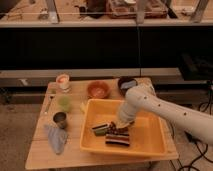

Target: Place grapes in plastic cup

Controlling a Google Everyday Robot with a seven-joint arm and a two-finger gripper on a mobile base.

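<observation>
- Dark shelving and a long counter fill the back of the camera view. In front stands a wooden table [40,155] with a yellow bin [150,142] on its right half.
- Reaching in from the right, the white arm [165,112] bends down so that the gripper [116,127] sits low inside the bin, where the loose items lie.
- The gripper's fingers are pressed together on the grapes [113,129], a dark reddish lump at its tip. It looks like a pinch to lift them, though how firm the hold is cannot be told.
- A dark striped block [118,139] lies just beside the grapes and could be nudged.
- The plastic cup [63,103], pale green and upright, waits well apart on the table's left, near a dark metal cup [60,119], so the grapes must clear the bin wall.
</observation>
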